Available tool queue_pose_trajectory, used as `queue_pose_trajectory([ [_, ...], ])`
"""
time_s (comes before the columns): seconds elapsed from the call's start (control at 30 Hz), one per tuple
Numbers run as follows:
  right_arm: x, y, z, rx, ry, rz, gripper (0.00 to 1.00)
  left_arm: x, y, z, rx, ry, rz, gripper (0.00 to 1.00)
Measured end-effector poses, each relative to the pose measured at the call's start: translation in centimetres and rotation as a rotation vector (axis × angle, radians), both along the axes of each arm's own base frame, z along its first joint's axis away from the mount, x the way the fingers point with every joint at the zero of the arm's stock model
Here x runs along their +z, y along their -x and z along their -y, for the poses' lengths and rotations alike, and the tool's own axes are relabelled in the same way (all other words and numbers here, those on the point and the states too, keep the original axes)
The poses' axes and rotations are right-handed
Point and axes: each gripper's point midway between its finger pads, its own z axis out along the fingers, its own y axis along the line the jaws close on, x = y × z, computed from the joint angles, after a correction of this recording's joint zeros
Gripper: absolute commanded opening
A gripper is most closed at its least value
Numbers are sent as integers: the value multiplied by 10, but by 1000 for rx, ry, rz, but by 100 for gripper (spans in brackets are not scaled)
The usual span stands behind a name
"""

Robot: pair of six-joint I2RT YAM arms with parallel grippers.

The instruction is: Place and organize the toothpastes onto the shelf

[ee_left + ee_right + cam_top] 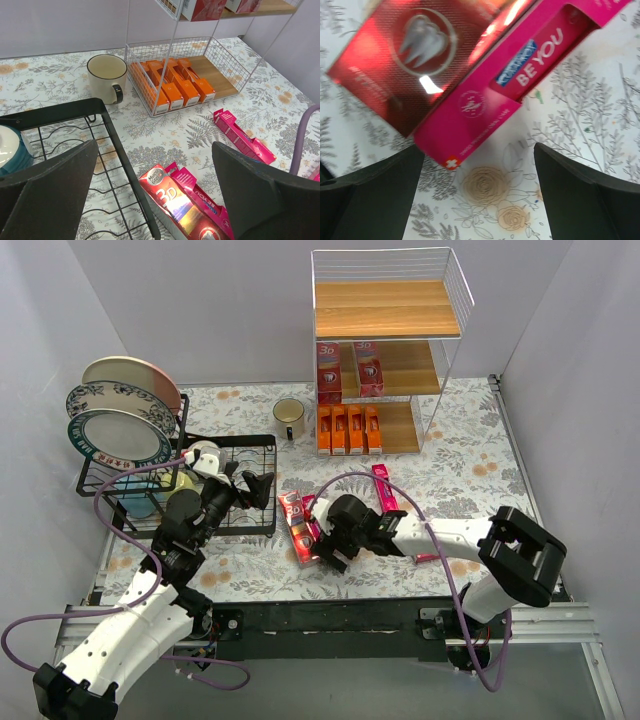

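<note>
Red carton (405, 55), magenta carton (520, 80), floral-patterned tablecloth (580, 125).

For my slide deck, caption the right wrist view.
Open right end effector above a red carton and a pink carton side by side on floral table.

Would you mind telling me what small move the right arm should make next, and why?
Probably lower the right gripper onto the end of the pink carton and close: its open fingers hang just above it, beside the red carton, both off the shelf.

Red carton (395, 55) glossy foil; pink carton (520, 80) smooth card; shelf (385, 308) white wire, matt wood boards
</note>
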Motion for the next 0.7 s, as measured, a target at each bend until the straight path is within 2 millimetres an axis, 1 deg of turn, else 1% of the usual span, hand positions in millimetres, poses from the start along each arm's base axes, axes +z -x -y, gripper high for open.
queue_pose_trajectory([
  [0.1,-6,-13,5,-53,36,51,98,0,0,0,1,0,0,98],
  [0.27,-3,-43,17,-206,56,138,97,0,0,-1,4,0,0,98],
  [0.43,0,-84,51,-476,55,147,97,0,0,-1,5,0,0,98],
  [0.53,6,-100,70,-594,45,157,97,0,0,-1,7,0,1,98],
  [0.6,15,-102,70,-607,19,163,97,0,-1,-1,8,0,1,98],
  [0.7,30,-91,56,-551,-40,166,98,0,-1,-1,9,0,1,98],
])
